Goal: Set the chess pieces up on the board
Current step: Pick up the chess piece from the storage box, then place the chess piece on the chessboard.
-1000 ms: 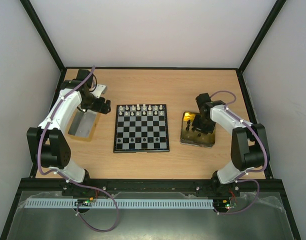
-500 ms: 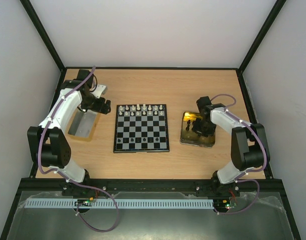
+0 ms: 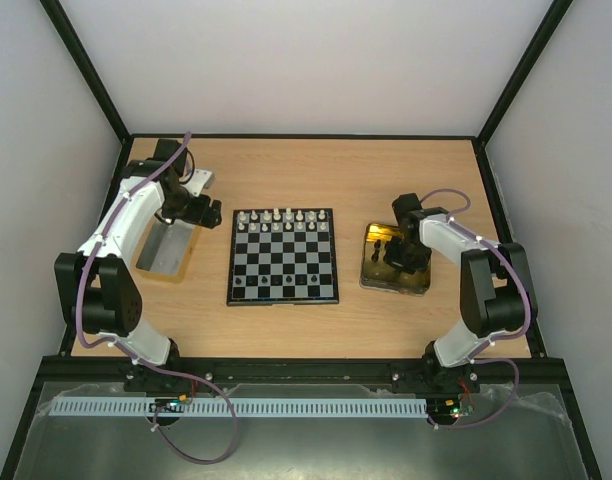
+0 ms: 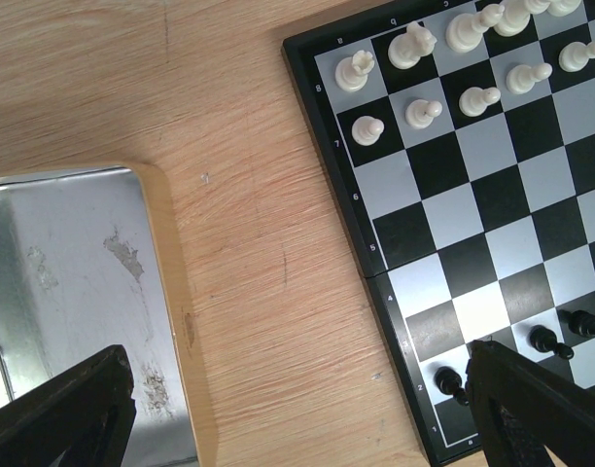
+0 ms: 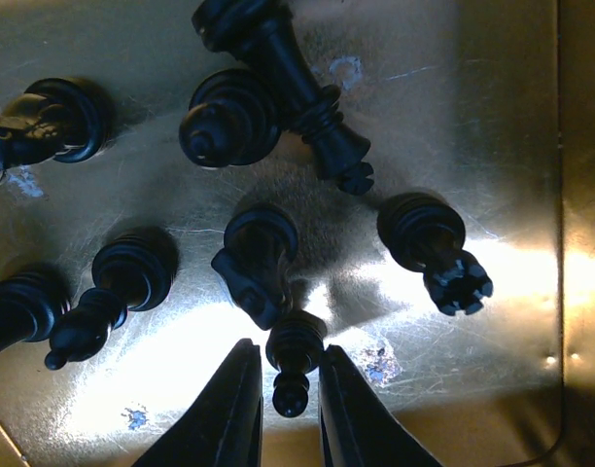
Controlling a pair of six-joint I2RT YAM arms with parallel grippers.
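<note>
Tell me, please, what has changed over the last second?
The right arm shifted slightly, settling the right hand over the gold tray, its fingers either side of a black piece; grip unclear. The left hand, board and white pieces stayed put.

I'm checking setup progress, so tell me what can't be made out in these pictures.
- Top view: pieces on the board too small to name; those in the gold tray partly hidden by the right arm.
- Left wrist view: board cut off at the right edge; a left finger covers part of its black rows.
- Right wrist view: whether the right fingers touch the pawn, dark against dark.
</note>
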